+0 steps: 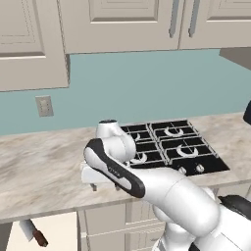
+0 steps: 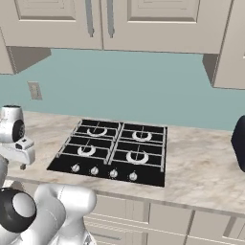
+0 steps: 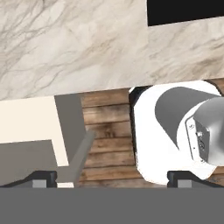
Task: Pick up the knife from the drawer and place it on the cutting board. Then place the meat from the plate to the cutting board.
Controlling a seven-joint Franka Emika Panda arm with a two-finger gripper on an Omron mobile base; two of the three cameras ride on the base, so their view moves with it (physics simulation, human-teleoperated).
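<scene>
Hanging over the front edge of the pale veined marble counter (image 1: 44, 171), the white arm's two-finger gripper (image 1: 105, 187) points downward with its short dark fingers spread wide apart and nothing between them. In the hand view the two dark fingertips (image 3: 41, 178) sit far apart at the bottom, above a brown plank floor and the open cream-beige drawer (image 3: 26, 120).

The small cleaver-like knife (image 1: 32, 231) lies in that drawer, below and to the left of the gripper and well apart from it. Its broad silver-grey blade rests flat against the pale, plain drawer floor, and its short dark reddish-brown handle points toward the front.

The step in hand looks like the reach for the knife, which is not yet begun in earnest. To do it well, I'd lower the hand into the drawer clear of its walls, line the fingers across the rounded handle rather than the thin flat blade, and close only once the handle sits squarely between them.

Further right, a glossy black four-burner gas hob (image 2: 115, 150) with round silver knobs is set into the smooth stone.
</scene>
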